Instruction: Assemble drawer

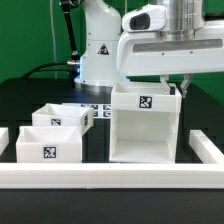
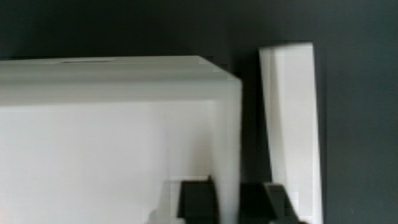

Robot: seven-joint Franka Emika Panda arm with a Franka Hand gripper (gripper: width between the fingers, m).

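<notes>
The drawer's large white casing [image 1: 145, 125] stands at the centre right of the exterior view, with a tag on its upper face. Two smaller white trays [image 1: 62, 118] [image 1: 48, 145] sit to its left, the nearer one showing a tag. My gripper [image 1: 180, 90] comes down from above onto the top of the casing's right-hand wall. In the wrist view the casing [image 2: 107, 140] fills much of the picture. My gripper [image 2: 240, 188] has its dark fingers [image 2: 199, 200] close together, shut with a pale wall edge between them. A low white border rail lies on the table to their right.
Low white border rails run along the front [image 1: 110, 178], the exterior view's right [image 1: 205, 150] and its left [image 1: 4, 140]. The marker board [image 1: 95, 108] lies behind the trays. The arm's white base [image 1: 100, 45] stands at the back.
</notes>
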